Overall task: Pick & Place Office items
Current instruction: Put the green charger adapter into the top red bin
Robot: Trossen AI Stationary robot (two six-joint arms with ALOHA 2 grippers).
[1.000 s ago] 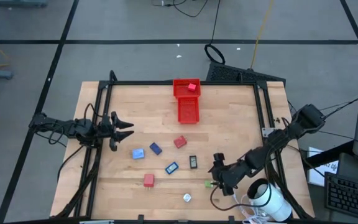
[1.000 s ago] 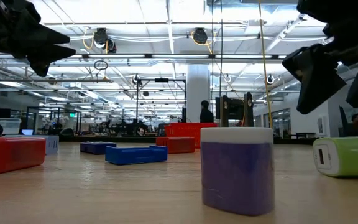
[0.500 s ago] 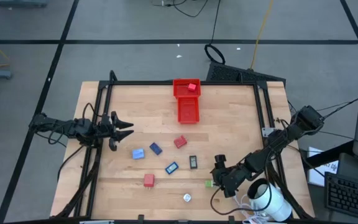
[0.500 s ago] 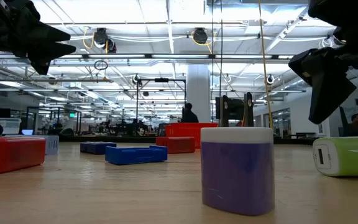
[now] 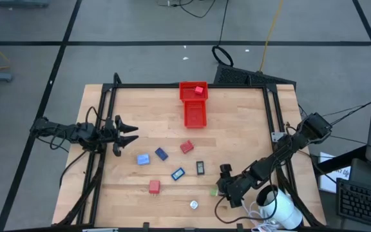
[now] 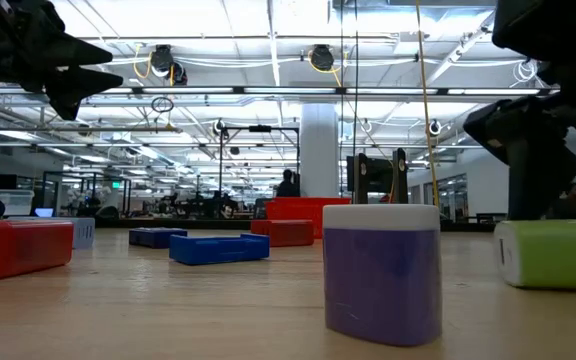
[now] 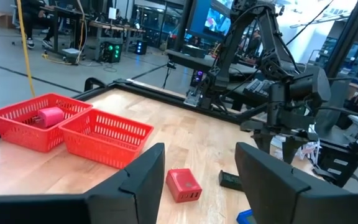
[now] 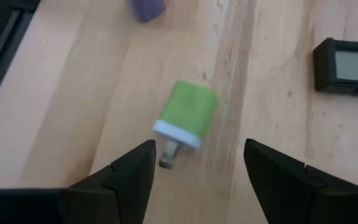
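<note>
Small office items lie scattered on the wooden table: a red piece (image 5: 186,147), a blue one (image 5: 161,154), a light-blue one (image 5: 143,158), another blue one (image 5: 178,173), a black one (image 5: 200,167), a second red one (image 5: 154,187) and a whitish one (image 5: 193,204). A green-white plug piece (image 8: 185,116) lies flat near the table's near right part. My right gripper (image 8: 197,149) is open, low over it, with a finger on either side of its white pronged end. My left gripper (image 5: 134,131) is open and waits above the table's left side. My right gripper comes at the green-white piece from above, fingers (image 8: 143,155) pointing down on either side of its white pronged end (image 8: 174,135). The piece lies flat on the table. Whether a finger touches it, I cannot tell.
A red two-compartment tray (image 5: 194,115) sits at the far middle of the table with a pinkish-red piece (image 5: 199,90) in its far compartment. A big white cylinder with a cable (image 5: 279,207) lies by the near right corner, close to my right arm. A black frame (image 5: 172,86) borders the table.
My right gripper has moved down and toward the table's near edge, closing in on the green-white piece. That piece has turned a little on the table. My left arm has kept still.
</note>
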